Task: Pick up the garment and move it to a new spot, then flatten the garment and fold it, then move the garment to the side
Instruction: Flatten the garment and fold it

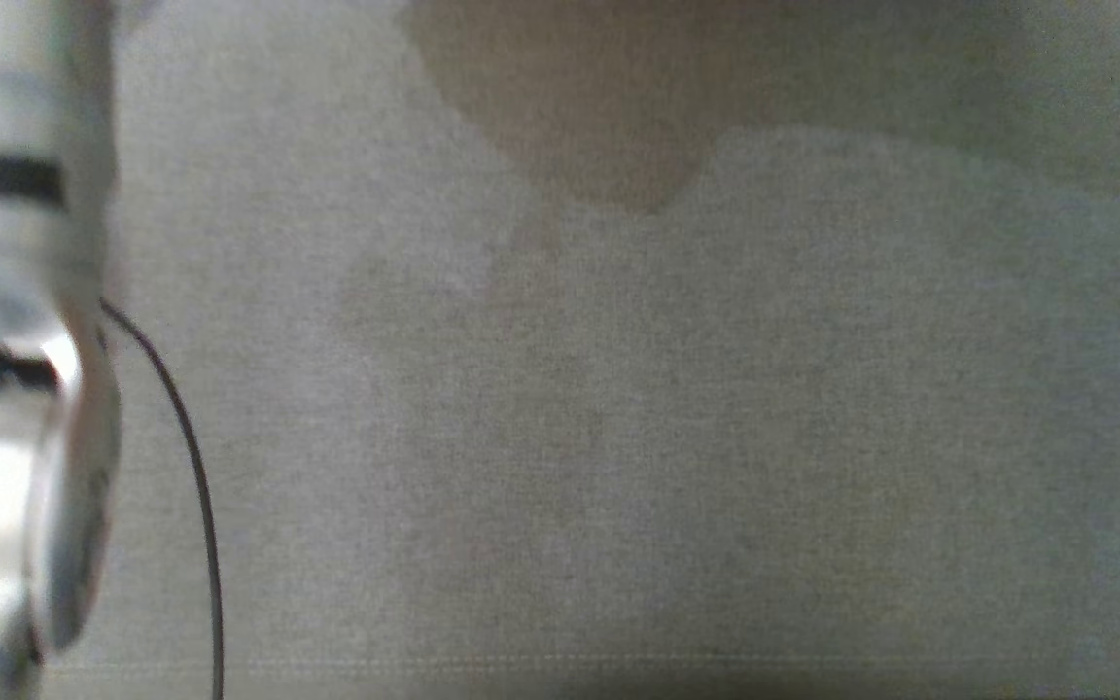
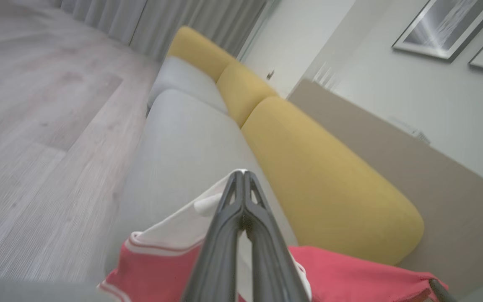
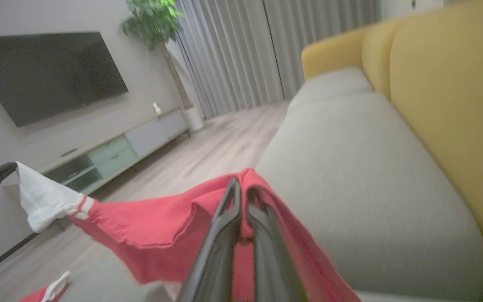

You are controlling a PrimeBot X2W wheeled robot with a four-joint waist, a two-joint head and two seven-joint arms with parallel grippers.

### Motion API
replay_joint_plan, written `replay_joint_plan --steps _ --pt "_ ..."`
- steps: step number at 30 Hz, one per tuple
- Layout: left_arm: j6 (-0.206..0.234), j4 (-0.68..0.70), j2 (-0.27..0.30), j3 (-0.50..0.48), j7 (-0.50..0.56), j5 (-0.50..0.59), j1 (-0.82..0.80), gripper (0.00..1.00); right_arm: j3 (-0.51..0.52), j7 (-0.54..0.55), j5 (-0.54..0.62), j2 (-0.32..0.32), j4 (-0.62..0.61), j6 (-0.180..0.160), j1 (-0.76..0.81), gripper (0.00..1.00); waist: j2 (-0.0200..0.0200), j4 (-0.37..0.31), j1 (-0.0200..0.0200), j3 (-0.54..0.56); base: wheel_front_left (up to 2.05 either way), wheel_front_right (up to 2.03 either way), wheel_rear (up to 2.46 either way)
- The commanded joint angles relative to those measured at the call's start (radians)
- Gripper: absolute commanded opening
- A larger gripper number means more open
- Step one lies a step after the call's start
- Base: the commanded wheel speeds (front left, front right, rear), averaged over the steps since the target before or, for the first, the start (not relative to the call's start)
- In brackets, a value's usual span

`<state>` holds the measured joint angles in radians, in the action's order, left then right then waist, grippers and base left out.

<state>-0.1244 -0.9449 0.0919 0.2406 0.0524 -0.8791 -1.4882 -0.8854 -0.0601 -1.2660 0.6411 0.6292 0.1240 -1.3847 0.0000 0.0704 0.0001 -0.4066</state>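
Fig.: the garment (image 3: 149,222), red w/ white striped trim, is hanging stretched betw. both grippers, in the air by the grey sofa seat (image 3: 350,167). The left gripper (image 2: 241,173) is pinching the white edge, jaws together on cloth; the right gripper (image 3: 243,186) is clamping a red fold likewise. Fabric is looking soft, light, limp, prob. sagging and bunching, so best gripped at hems or corners. No brand, label or writing is showing legibly.

Your head view is blurred: grey fabric (image 1: 618,437) close up, a pale forearm (image 1: 16,389) cut off at the left edge. The garment (image 2: 153,268) runs off both wrist views' bottoms.
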Motion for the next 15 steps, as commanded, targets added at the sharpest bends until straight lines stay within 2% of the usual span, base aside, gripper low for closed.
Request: replay_joint_plan --steps 1,10,11,15 --pt "-0.006 0.030 0.069 0.025 0.042 -0.013 0.039 0.00 -0.022 0.031 -0.050 0.026 -0.041 0.007 0.062 0.00 0.0000 0.015 -0.0001 0.081 0.00 0.00 0.00" --pt "-0.006 0.065 0.141 0.153 0.289 -0.097 0.398 0.00 -0.189 0.203 -0.232 0.091 -0.143 0.007 0.383 0.00 0.0000 0.014 -0.0001 0.298 0.00 0.00 0.00" --pt "-0.006 0.065 0.141 0.153 0.289 -0.097 0.398 0.00 -0.189 0.203 -0.232 0.091 -0.143 0.007 0.383 0.00 0.0000 0.014 -0.0001 0.298 0.00 0.00 0.00" --pt "-0.006 0.093 0.194 0.207 0.468 -0.126 0.533 0.00 -0.239 0.288 -0.309 0.117 -0.184 0.007 0.502 0.00 0.0000 0.008 -0.0001 0.376 0.00 0.00 0.00"
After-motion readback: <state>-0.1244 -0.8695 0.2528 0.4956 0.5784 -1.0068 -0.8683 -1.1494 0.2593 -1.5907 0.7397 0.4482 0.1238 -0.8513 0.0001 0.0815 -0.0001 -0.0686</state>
